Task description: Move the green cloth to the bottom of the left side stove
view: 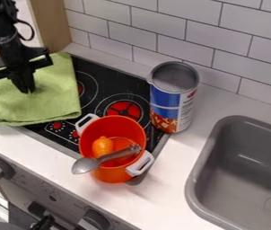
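Note:
The black gripper (26, 91) hangs down at the upper left, over the green cloth (51, 99). Its fingers are close together and shut on the cloth, with their tips at its upper middle part. Slightly rumpled, the cloth spreads over the left side of the black stove (96, 72) and the white counter beside it. Its lower edge runs along the stove's front left, near the red-lit knobs.
An orange pot (135, 128) with white handles stands on the stove's front right, holding an orange item and a grey spoon (85, 165). Behind it is a tall blue-and-white can (172, 101). A grey sink (201, 168) lies at the right; a tiled wall (203, 33) runs behind.

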Controlling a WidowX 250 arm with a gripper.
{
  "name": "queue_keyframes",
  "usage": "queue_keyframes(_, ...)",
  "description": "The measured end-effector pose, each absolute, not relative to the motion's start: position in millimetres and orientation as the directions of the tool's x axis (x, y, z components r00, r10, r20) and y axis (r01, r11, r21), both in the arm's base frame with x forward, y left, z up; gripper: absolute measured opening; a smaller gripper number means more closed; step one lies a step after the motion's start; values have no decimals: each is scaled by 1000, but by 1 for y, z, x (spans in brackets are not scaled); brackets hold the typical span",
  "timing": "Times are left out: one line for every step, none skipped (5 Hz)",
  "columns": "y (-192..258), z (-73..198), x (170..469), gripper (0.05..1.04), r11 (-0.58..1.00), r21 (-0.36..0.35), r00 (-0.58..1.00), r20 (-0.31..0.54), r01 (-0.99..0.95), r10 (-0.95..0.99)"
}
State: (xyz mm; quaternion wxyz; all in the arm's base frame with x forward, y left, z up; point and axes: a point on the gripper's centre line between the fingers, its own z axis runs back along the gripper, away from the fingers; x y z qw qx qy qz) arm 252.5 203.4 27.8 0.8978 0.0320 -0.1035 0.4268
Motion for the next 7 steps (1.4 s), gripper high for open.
queue_keyframes(199, 17, 255, 52, 657, -1, 644, 194, -754, 740)
queue_keyframes(196, 13, 256, 52, 687, 22, 678, 184, -727, 712)
queue_keyframes(193, 12, 252, 52, 774, 42, 770, 154, -631, 619)
queue_keyframes(190, 9, 243, 52, 860, 80, 860, 127, -505, 494)
queue_keyframes(190, 8, 229, 52, 888, 90, 891, 104, -452, 443)
queue_keyframes(188, 8, 217, 52, 933, 125, 939, 106, -338, 326)
queue_keyframes(188, 8, 203, 52, 956, 158, 966, 119, -249, 232)
